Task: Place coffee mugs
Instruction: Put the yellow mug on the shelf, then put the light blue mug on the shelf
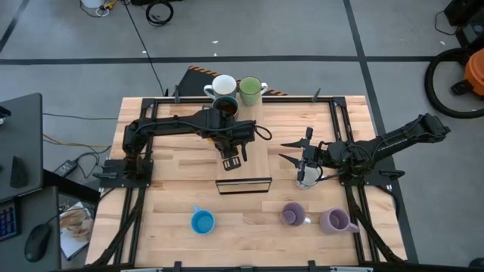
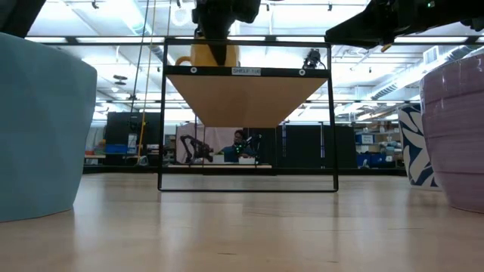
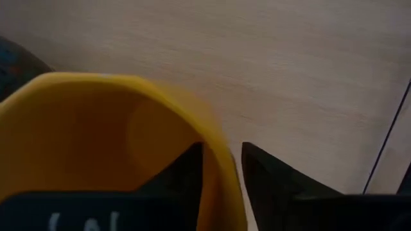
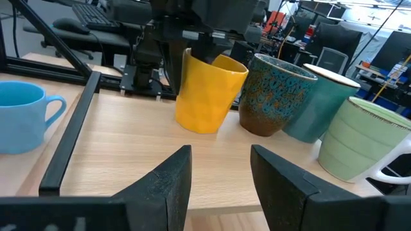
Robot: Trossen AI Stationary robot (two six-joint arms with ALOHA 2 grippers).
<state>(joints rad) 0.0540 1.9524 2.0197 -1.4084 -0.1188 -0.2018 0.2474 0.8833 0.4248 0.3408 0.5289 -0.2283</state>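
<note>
— Which of your grippers is at work?

— My left gripper (image 1: 231, 159). It is over the black wire-framed shelf with a pale wooden top (image 1: 243, 185), which stands in the middle of the light wooden table (image 1: 166, 189). My fingers (image 3: 270, 173) are narrow and are open around the rim of the yellow-orange glazed coffee mug (image 4: 205, 93), one finger inside the cup and one outside.

— Where is that mug?

— On the shelf's top, toward its front edge, leaning a little. Its base meets the wood.

— What is beside it?

— A brown mug with teal speckles (image 4: 276, 96) is just beside it. Then a white mug (image 1: 223, 85) and a pale green mug (image 1: 249, 91) sit in a row at the shelf's far end.

— And your right gripper?

— My right gripper (image 4: 219, 157) is off the shelf's right edge, over the table. Its fingers are part open and hold nothing. It faces the yellow-orange mug. A white mug with a dark blue leaf pattern (image 2: 414, 143) stands near it.

— Anything else on the table?

— A light blue mug (image 1: 202, 221) and two light purple mugs (image 1: 293, 215) (image 1: 334, 221) stand near the table's front edge. The blue one is left of the shelf's front, and the purple pair sits toward the right corner.
</note>
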